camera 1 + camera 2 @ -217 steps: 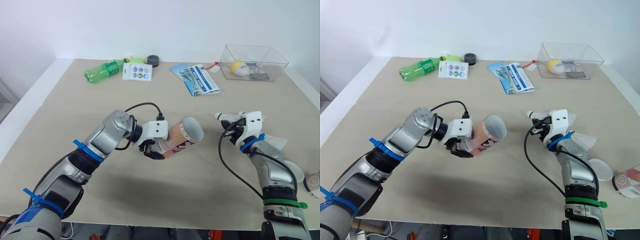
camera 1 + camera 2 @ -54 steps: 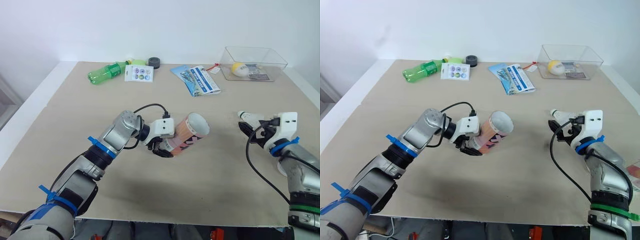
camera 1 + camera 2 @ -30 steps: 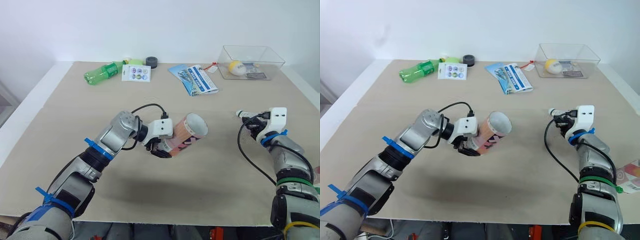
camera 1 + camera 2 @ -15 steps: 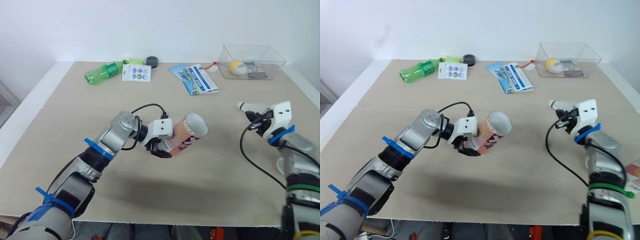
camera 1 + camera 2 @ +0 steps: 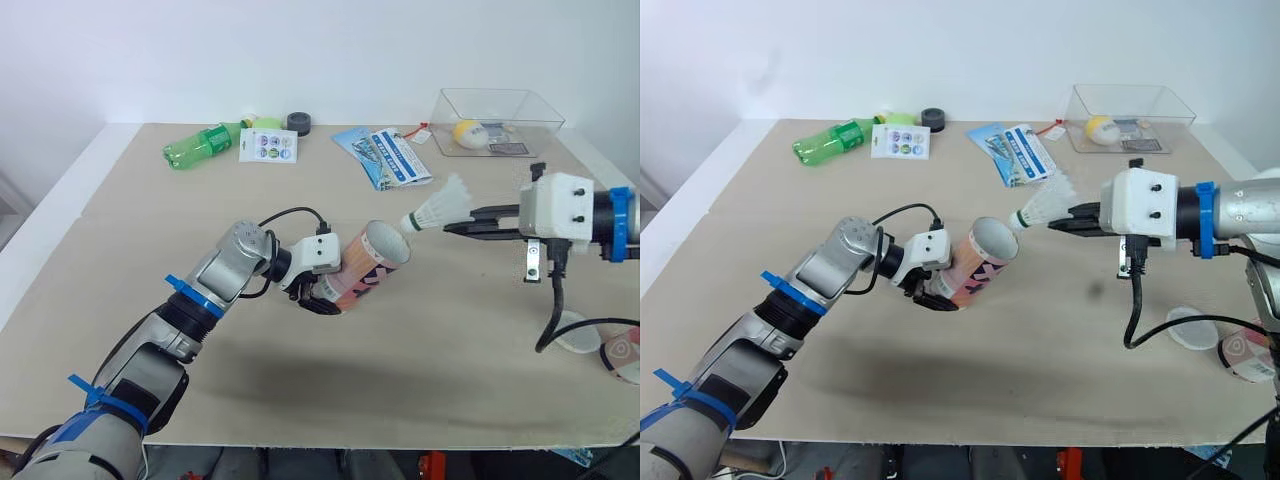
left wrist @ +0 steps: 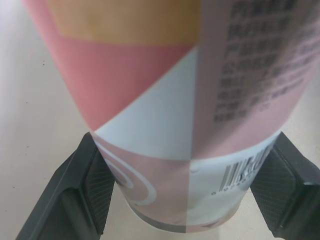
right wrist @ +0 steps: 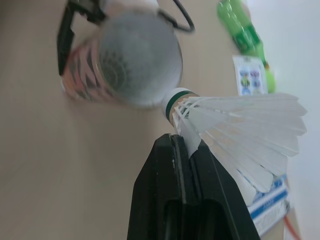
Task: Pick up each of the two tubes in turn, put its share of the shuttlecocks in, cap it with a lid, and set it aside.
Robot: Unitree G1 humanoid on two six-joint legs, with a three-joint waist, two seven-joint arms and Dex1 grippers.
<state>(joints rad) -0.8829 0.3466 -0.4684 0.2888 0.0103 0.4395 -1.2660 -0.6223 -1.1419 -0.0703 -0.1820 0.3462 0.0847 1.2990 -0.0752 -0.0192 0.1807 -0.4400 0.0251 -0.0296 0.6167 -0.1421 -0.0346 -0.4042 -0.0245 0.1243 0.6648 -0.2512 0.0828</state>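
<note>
Left eye view: one tube (image 5: pixel 368 268) tight in the left tool (image 5: pixel 318 297), one shuttlecock (image 5: pixel 436 210) tight in the right tool (image 5: pixel 450 228).

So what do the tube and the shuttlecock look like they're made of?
The tube: probably cardboard with a printed paper wrap, fairly matte; it shows a barcode, small print and a dull grey inside. The shuttlecock: white skirt of separate ribbed vanes, so likely feathers, though plastic is possible; white tip with a green band.

Pink patterned tube (image 5: pixel 366 269) tilted, mouth open, white shuttlecock (image 5: pixel 434 209) cork-first just beside its rim, perhaps touching.
</note>
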